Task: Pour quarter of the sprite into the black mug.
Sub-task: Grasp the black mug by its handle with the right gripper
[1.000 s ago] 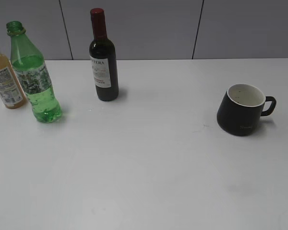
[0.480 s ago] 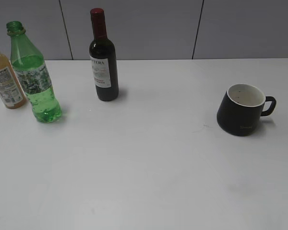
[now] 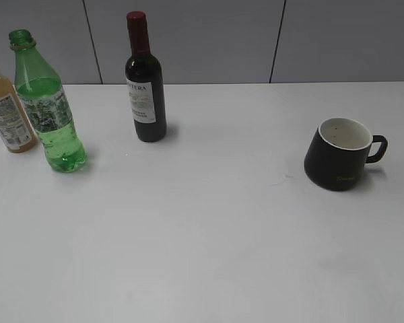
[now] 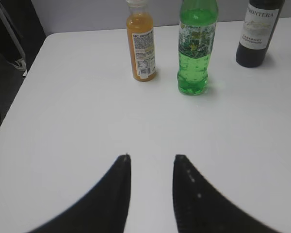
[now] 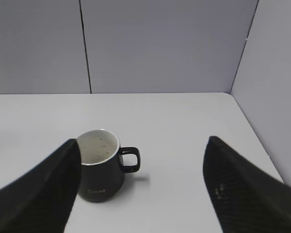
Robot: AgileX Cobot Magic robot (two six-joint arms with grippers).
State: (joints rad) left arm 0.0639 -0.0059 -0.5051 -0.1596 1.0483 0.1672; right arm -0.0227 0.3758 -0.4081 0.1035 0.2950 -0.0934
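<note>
Exterior view matches a second ago. The clear-green ribbed sprite and matte black mug stand apart; left gripper narrowly parted, right gripper wide, both empty.

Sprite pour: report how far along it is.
Nothing looks done: the sprite stands upright and ungripped beside the orange bottle, and the mug holds no visible liquid. In hand: nothing; the left gripper and right gripper are open and empty. Left: grasping, carrying, pouring.

Three bottles stand here: one soda bottle, one wine bottle, one juice bottle; one mug.
</note>
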